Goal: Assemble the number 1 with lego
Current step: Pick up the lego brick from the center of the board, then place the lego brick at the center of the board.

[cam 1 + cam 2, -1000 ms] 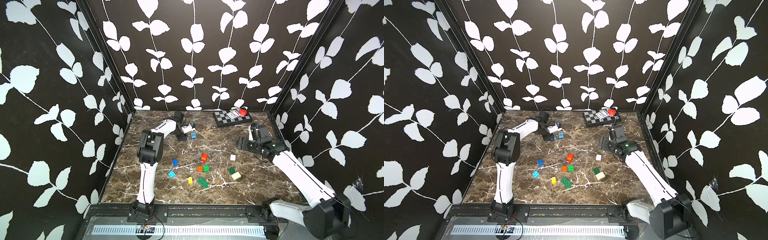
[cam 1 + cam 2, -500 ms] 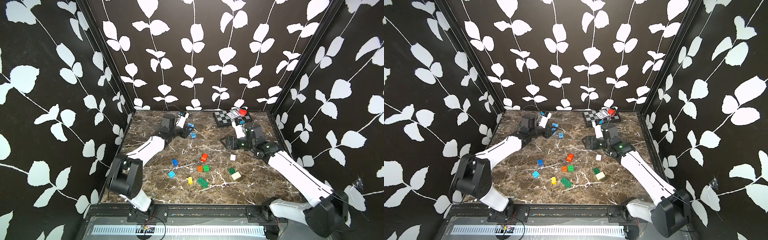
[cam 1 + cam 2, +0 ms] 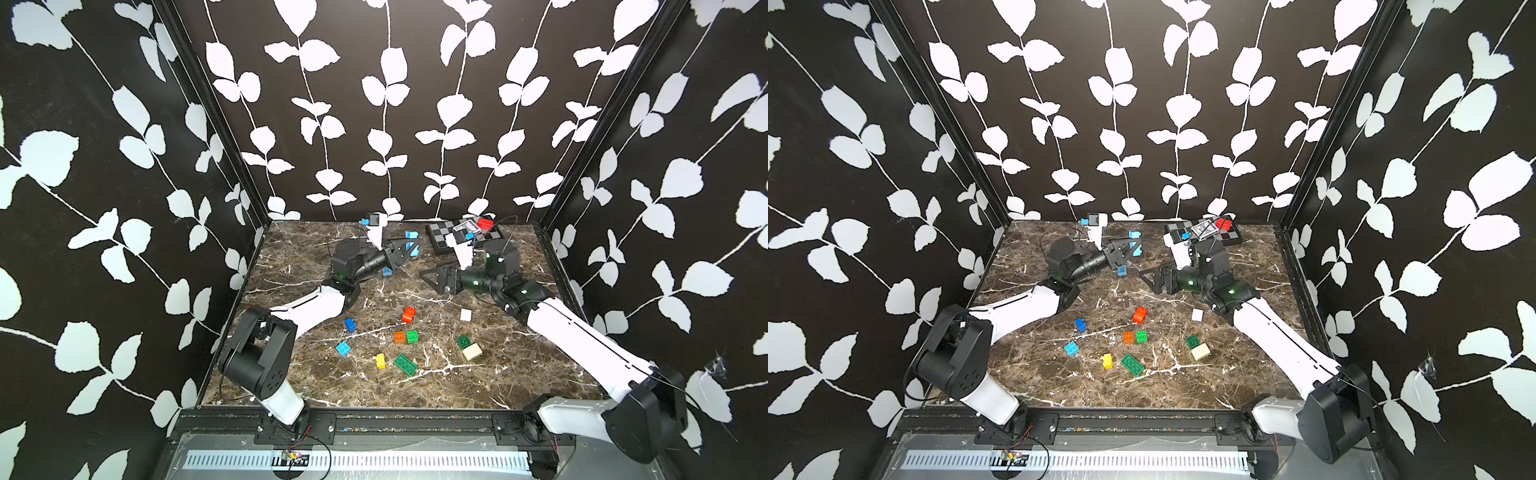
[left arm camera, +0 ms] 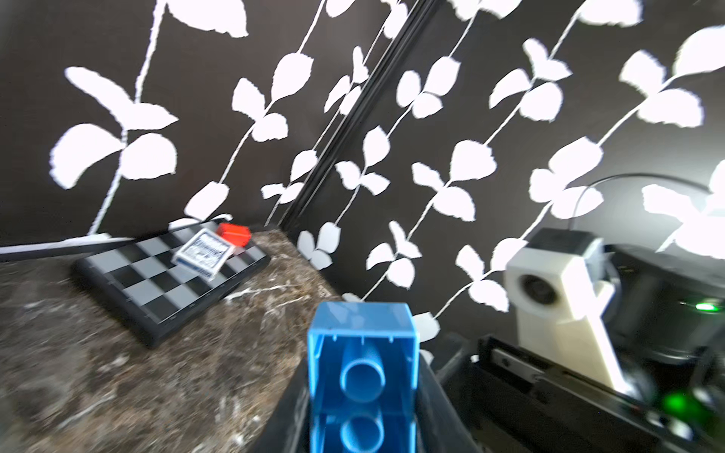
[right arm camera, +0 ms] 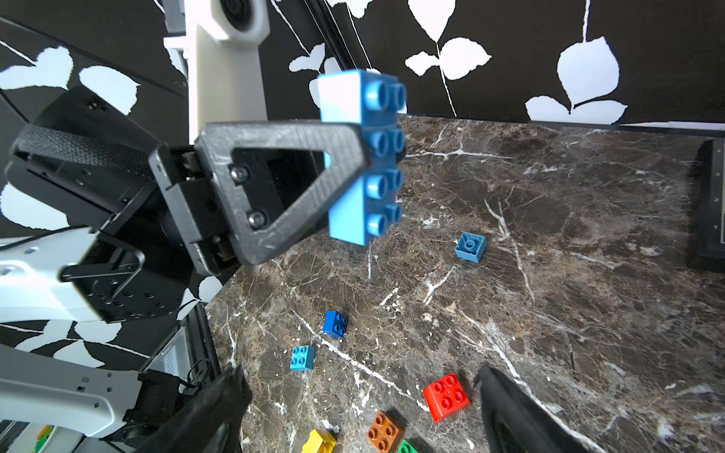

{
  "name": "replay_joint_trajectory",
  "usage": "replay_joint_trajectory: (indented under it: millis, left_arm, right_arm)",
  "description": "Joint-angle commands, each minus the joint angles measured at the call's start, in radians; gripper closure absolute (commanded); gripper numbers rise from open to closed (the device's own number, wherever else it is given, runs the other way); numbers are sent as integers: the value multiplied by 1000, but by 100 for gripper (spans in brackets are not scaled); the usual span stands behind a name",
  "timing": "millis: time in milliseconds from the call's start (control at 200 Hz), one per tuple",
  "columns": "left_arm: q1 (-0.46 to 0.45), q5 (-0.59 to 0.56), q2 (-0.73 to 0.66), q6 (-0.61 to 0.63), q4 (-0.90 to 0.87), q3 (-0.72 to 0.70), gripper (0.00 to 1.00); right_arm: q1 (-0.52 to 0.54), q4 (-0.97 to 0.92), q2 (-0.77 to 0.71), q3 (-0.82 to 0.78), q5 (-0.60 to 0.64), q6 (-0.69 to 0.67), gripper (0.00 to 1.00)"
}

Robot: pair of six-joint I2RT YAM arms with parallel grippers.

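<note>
My left gripper (image 3: 404, 252) (image 3: 1124, 253) is shut on an oblong light blue lego brick (image 3: 412, 244) (image 3: 1135, 244) (image 4: 363, 353) (image 5: 359, 157), held off the marble near the back. My right gripper (image 3: 434, 280) (image 3: 1152, 279) (image 5: 361, 386) stands open, to the right of that brick and pointing towards it, with nothing between its fingers. Loose lego lies mid-table: a small light blue brick (image 3: 387, 272) (image 5: 470, 246), blue (image 3: 350, 324), light blue (image 3: 343, 348), red (image 3: 409, 314) (image 5: 446, 396), orange (image 3: 399, 336), green (image 3: 412, 336), yellow (image 3: 380, 360), an oblong green brick (image 3: 405, 365), cream (image 3: 472, 351) and white (image 3: 466, 314).
A chessboard (image 3: 442, 240) (image 4: 157, 282) lies at the back right with a card box (image 4: 204, 255) and a red block (image 3: 485, 224) on it. Leaf-patterned walls close in the back and both sides. The left arm's white link (image 3: 307, 311) is raised high over the left of the table.
The left arm has swung round and carried the blue brick rightwards and up. The right gripper has moved left towards the table's middle, staying open.
</note>
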Motion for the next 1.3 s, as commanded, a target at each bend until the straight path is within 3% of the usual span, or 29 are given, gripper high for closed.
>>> replay_joint_trajectory:
  millis: [0, 215, 450, 680, 945, 1295]
  left_arm:
    - [-3, 105, 9, -118, 170, 21, 89]
    - [-12, 136, 31, -224, 276, 35, 89]
    - [-35, 161, 60, -293, 337, 58, 89]
    - [-47, 161, 72, -319, 357, 76, 90]
    - [-49, 168, 75, -345, 372, 88, 91]
    - [-60, 178, 91, -391, 379, 119, 91]
  right_arm:
    - [-54, 71, -21, 32, -126, 36, 12]
    - [-64, 144, 22, 81, -311, 117, 14]
    - [-52, 178, 73, 139, -346, 137, 14]
    - [-48, 208, 101, 159, -364, 163, 25]
    - [-92, 130, 43, 123, -269, 89, 21]
    - [-88, 240, 123, 157, -402, 187, 31]
